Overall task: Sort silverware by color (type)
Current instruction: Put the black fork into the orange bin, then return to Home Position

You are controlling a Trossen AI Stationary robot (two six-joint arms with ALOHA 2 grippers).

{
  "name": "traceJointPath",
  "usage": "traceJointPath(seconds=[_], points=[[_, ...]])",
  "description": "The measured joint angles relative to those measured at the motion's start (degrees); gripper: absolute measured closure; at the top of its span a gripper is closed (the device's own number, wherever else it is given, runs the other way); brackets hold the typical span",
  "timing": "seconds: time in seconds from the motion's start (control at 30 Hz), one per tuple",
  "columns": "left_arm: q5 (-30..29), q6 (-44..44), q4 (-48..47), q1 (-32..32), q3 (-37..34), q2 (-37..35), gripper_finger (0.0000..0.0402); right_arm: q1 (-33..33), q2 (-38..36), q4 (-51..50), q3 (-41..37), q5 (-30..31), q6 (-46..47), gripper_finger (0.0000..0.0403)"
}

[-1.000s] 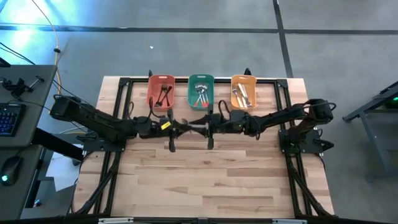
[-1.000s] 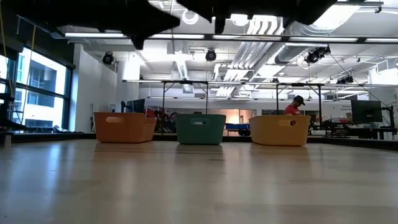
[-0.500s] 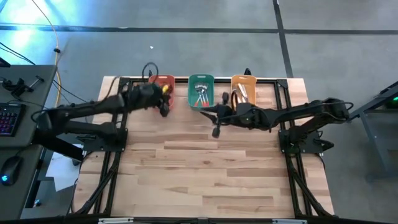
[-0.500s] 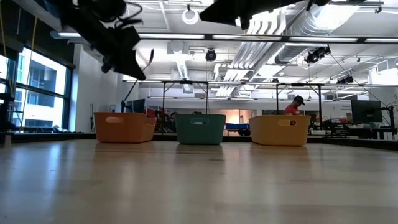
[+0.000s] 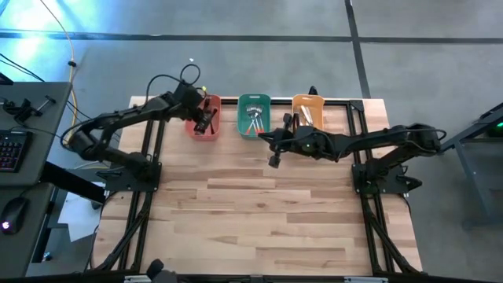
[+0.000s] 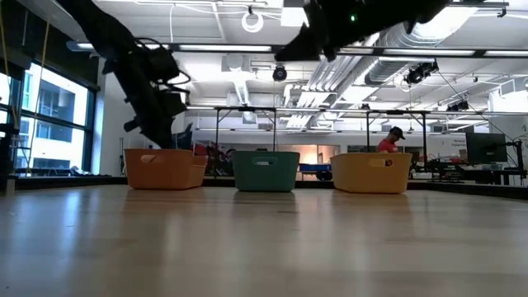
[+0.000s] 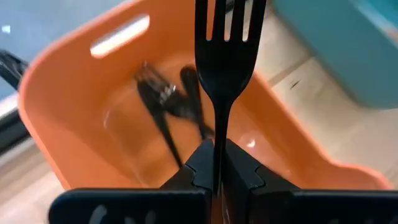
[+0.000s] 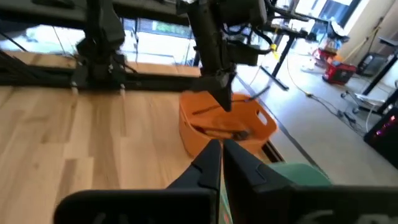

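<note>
My left gripper (image 5: 206, 123) hangs over the red bin (image 5: 194, 126) at the table's far edge, shut on a black fork (image 7: 227, 56) whose tines point into the bin. Black silverware (image 7: 168, 102) lies on the bin's floor. In the low view my left gripper (image 6: 157, 132) reaches down to the bin's rim. My right gripper (image 5: 273, 160) is shut and empty, above the table in front of the green bin (image 5: 254, 102). The green bin holds pale silverware (image 5: 253, 119). The orange bin (image 5: 307, 101) holds more silverware (image 5: 306, 120). My left gripper pinches the fork's handle (image 7: 217, 146) between its two fingers. The fork sticks straight out ahead of the fingertips, in line with them, tines (image 7: 230, 22) foremost. The gripper comes from above, slanting down. The fork is lifted clear, over the inside of the red bin.
The three bins stand in a row along the far edge of the wooden table (image 5: 259, 220). Dark frame rails (image 5: 149, 149) run along the table's left and right sides. A desk with a keyboard (image 5: 12, 149) stands off the table's left side. A person (image 6: 389, 140) sits far behind.
My left gripper has swung from the table's middle toward the far edge and come down over the red bin. My right gripper, which met it at the middle, has drawn back a little toward the right edge.
</note>
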Motion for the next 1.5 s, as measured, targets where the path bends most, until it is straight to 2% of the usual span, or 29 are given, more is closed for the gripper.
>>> traceJointPath(seconds=[0.37,0.53,0.7,0.87,0.93,1.07,1.13,1.23,1.4,1.5], points=[[0.09,-2.63,1.77,2.05,0.04,6.53,0.0383,-1.97,0.04,8.04,-8.64,-1.65,1.51,0.0402],[0.04,-2.94,1.78,2.03,0.04,6.33,0.0362,-2.58,0.04,7.99,-9.54,-1.63,2.28,0.0403],[-0.21,-0.93,1.76,1.97,0.04,3.24,0.034,-3.23,-1.15,6.7,-10.22,-2.5,2.19,0.0403],[0.11,1.47,6.01,-1.32,-3.88,-3.87,0.0349,-3.21,-4.62,1.33,-10.22,-6.23,-0.43,0.0403],[1.49,2.01,12.41,-3.92,-8.12,-7.89,0.0365,-3.22,-4.96,1.37,-10.19,-8.34,-1.45,0.0403],[8.81,2.05,27.73,-9.94,-17.75,-16.02,0.0396,-4.87,-3.65,1.86,-10.18,-13.23,-2.97,0.0403],[10.88,2.05,34.61,-13.61,-22.04,-19.78,0.0398,-5.71,-2.94,5.07,-12.02,-15.35,-3.01,0.0403],[10.66,2.07,40.84,-18.91,-26.97,-25.19,0.0397,-6.41,-2.51,14.15,-16.87,-16.44,-3.23,0.0403],[10.36,3.47,42.26,-26.82,-31.92,-33.63,0.0401,-6.45,-5.23,25.33,-27.49,-16.45,-1.68,0.0403],[10.21,4.62,42.44,-30.52,-34.4,-38.32,0.0401,-6.45,-8.96,26.32,-33.01,-15.92,-0.09,0.0403]])
